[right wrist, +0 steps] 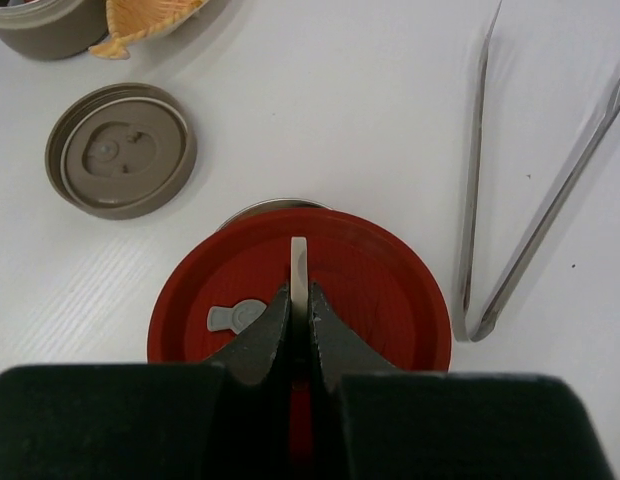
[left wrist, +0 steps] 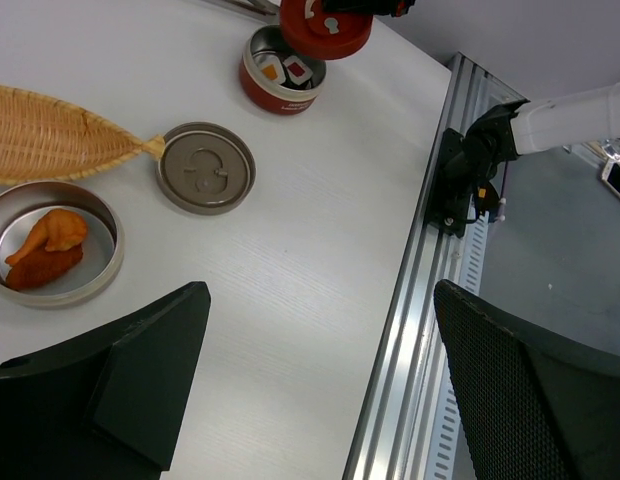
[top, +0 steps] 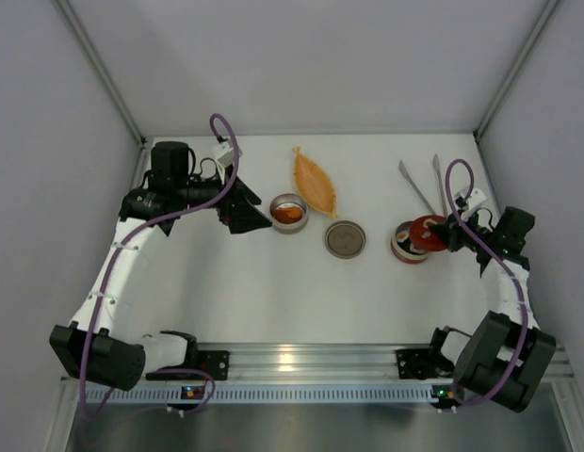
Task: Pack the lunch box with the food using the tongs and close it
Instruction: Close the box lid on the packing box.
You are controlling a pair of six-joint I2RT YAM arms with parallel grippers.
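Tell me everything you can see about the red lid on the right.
The red lid is round and plastic-looking, with a raised rim, a small grey winged plug and an upright pale tab. The right gripper is shut on that tab, holding the lid partly over the open red container; whether they touch is unclear.

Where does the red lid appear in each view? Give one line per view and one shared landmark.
Top external: red lid, right of centre.
Left wrist: red lid at the top edge, near the middle.
Right wrist: red lid low centre, gripped by the right claw.
Shared landmark: grey-brown lid lying flat, in all three.
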